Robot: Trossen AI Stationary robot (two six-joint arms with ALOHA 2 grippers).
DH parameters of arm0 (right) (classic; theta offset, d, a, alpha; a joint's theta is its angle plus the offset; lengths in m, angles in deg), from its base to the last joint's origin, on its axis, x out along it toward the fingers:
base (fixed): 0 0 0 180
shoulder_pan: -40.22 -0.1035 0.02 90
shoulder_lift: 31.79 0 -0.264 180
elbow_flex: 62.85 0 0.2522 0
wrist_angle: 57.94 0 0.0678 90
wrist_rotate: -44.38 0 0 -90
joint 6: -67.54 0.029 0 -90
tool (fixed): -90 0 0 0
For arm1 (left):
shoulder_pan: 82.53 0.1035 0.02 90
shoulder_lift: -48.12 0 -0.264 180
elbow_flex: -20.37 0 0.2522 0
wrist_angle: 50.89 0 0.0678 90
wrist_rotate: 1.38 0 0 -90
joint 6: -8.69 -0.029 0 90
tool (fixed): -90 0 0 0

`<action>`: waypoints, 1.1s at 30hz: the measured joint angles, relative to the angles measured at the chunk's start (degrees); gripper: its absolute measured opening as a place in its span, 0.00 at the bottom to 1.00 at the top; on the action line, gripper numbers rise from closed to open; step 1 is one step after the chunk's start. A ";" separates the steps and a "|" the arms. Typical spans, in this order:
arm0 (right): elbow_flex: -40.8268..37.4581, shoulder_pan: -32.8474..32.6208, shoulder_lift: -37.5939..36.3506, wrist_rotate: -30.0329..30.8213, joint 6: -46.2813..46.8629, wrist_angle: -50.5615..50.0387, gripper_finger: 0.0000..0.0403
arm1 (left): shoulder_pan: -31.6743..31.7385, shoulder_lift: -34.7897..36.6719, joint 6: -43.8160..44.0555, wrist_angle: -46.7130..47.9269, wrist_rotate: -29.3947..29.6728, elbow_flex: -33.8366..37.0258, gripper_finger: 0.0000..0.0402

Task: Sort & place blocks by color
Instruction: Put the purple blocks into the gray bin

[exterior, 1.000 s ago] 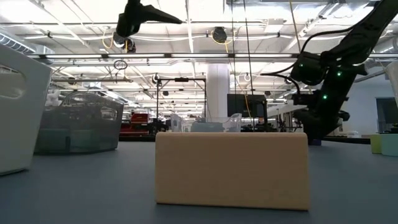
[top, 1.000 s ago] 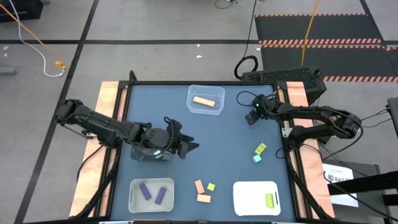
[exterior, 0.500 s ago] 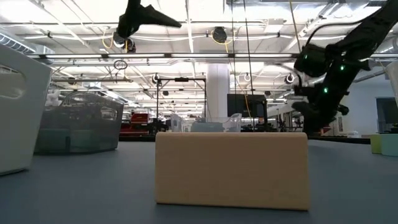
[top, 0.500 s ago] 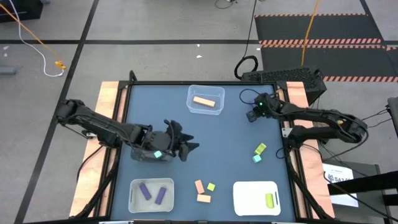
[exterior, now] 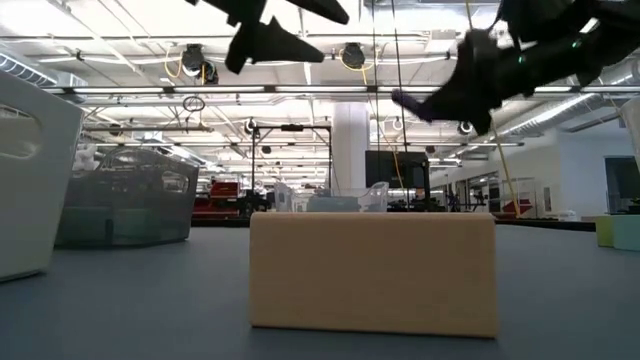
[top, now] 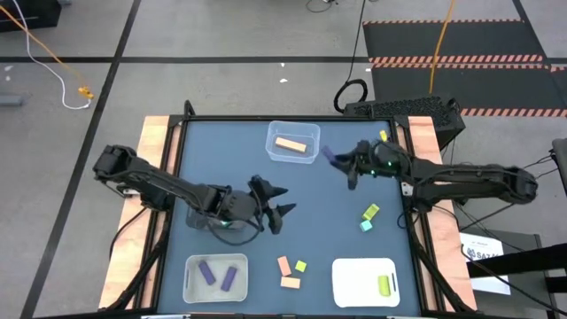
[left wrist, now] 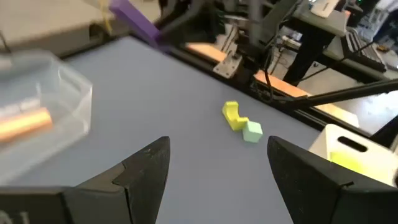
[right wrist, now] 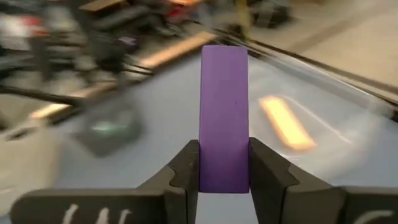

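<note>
My right gripper (top: 344,163) is shut on a purple bar (top: 328,156) above the table's far middle, beside the clear bin (top: 271,152) that holds an orange bar (top: 290,144). The purple bar also shows in the low view (exterior: 408,103) and the left wrist view (left wrist: 134,15). My left gripper (top: 278,204) hovers open over the table's centre, touching nothing. A yellow-green block (top: 370,211) and a teal cube (top: 366,225) lie at the right. Two orange blocks (top: 285,272) and a yellow-green cube (top: 301,266) lie at the near middle. My right gripper pinches the purple bar between its two fingers (right wrist: 186,168) at one end (right wrist: 224,177). The fingers lie along the bar, coming from the table's right, and the rest of the bar sticks out past the fingertips. The bar is lifted clear of the table.
A grey bin (top: 190,285) at the near left holds two purple blocks (top: 217,276). A white bin (top: 350,282) at the near right holds a yellow-green bar (top: 384,285). In the low view an orange block (exterior: 372,272) stands close to the camera. Bare blue tabletop lies between the arms.
My right gripper has swung from the table's far right corner toward the left and risen, carrying the purple bar, which now sticks out toward the far clear bin. My left gripper has moved toward the table's right and a little toward the near edge, staying open.
</note>
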 joint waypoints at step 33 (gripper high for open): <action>1.02 -26.31 23.03 0.31 -14.59 39.49 0.21 | 2.93 -10.27 -23.41 -34.92 -12.59 0.02 0.67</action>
